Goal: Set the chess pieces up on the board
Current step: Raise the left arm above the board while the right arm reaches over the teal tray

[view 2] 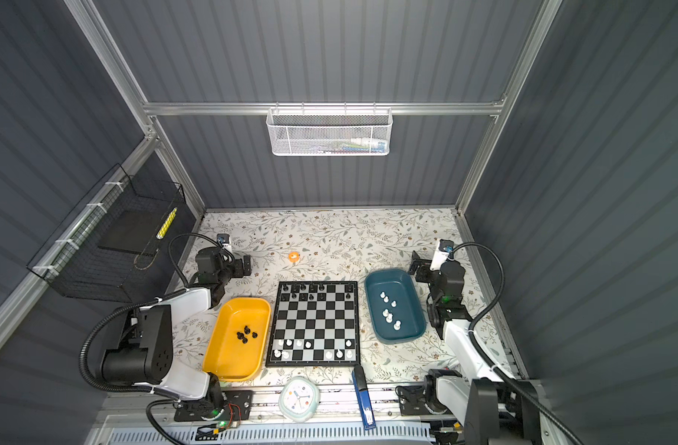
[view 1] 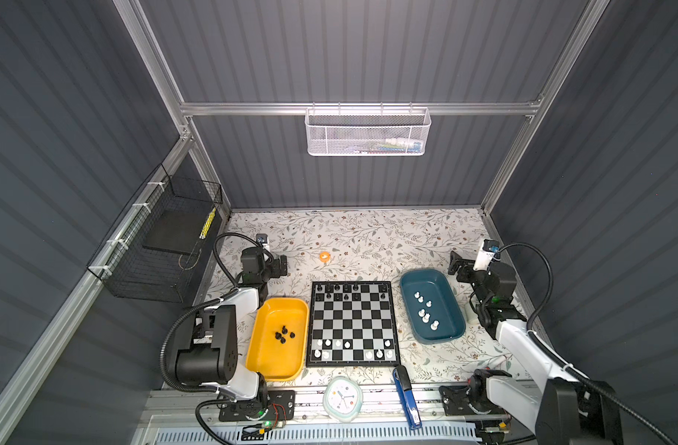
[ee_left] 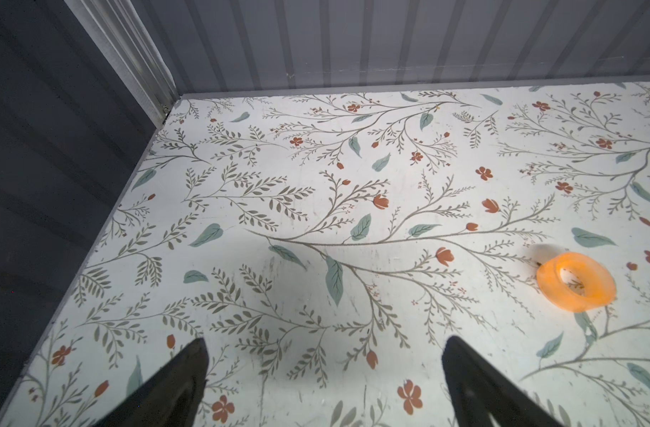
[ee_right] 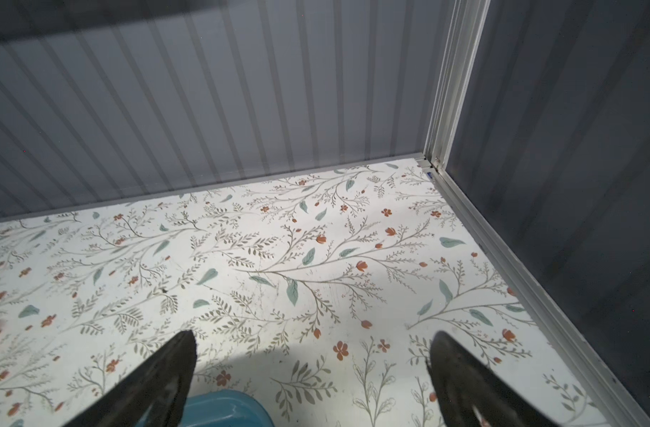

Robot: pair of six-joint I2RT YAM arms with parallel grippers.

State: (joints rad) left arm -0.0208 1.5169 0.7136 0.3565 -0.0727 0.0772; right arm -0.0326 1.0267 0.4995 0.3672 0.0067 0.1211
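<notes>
Chess pieces (view 1: 284, 334): tiny glossy plastic, rounded tops. Some are already on the board (view 1: 353, 319) and some are in the trays. The black pieces (view 1: 337, 289) sit on the board's two far rows, and four more are clustered in the yellow tray (view 1: 260, 346). The white pieces (view 1: 348, 345) are on the two near rows with gaps between them, and several more are loose in the teal tray (view 1: 410, 285).

The board is square and flat, black and silver-grey checks in a thin black frame. It lies mid-table between the two trays. Both trays are smooth plastic, rounded rectangles with raised rims. The yellow one is just beside the board's left edge and the teal one is near its right edge, angled.

The left gripper (ee_left: 323, 345) is spread wide with nothing between its dark tapered fingers. It hovers over bare table beyond the yellow tray. The right gripper (ee_right: 314, 338) is also fully apart and empty, just past the far end of the teal tray.

The table (view 1: 368, 239) is matte white with a print of green leaves and rust flowers, lightly scuffed. A translucent orange ring (ee_left: 582, 305) lies on it beyond the board. At the near edge are a rounded pale clock (view 1: 343, 398) and a blue stapler (view 1: 407, 400).

The ribbed grey walls (view 1: 349, 57) sit in an aluminium frame (view 1: 252, 109). A white mesh basket (view 1: 368, 133) hangs on the back rail and a black wire basket (view 1: 156, 246) hangs on the left wall.
</notes>
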